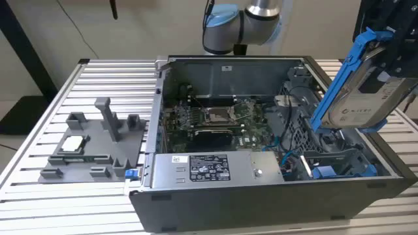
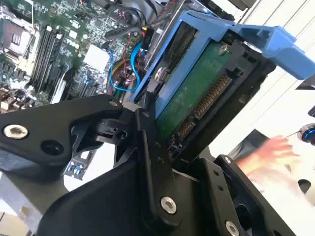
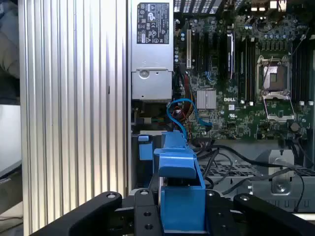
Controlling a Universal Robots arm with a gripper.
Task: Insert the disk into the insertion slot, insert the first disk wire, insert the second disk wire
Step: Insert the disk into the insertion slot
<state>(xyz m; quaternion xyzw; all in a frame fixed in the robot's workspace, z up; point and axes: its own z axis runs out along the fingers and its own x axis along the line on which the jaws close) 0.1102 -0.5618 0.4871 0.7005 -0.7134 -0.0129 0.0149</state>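
In the upper right of the exterior view, the black gripper (image 1: pixel 386 77) is pinching the disk (image 1: pixel 363 100) and holds it in the air. The disk is tilted, with its blue frame edge facing the exterior view's left and its white label facing the exterior camera. Its lower end hangs over the right side of the open computer case (image 1: pixel 261 208), above the insertion slot (image 1: pixel 336 159) and not touching it. The slot sits low in the case's right corner, with blue rails inside. Beside it, along the front wall, lies the grey power-supply box (image 1: pixel 216 169), and the circuit board (image 1: pixel 216 115) lies behind that. In the second wrist view the disk's green underside and connector pins show between the fingers (image 2: pixel 147 147), and a blurred hand (image 2: pixel 266 152) is off beyond them. A grey holder tray (image 1: pixel 91 142) rests on the slatted table (image 1: pixel 98 78) at the exterior view's left.
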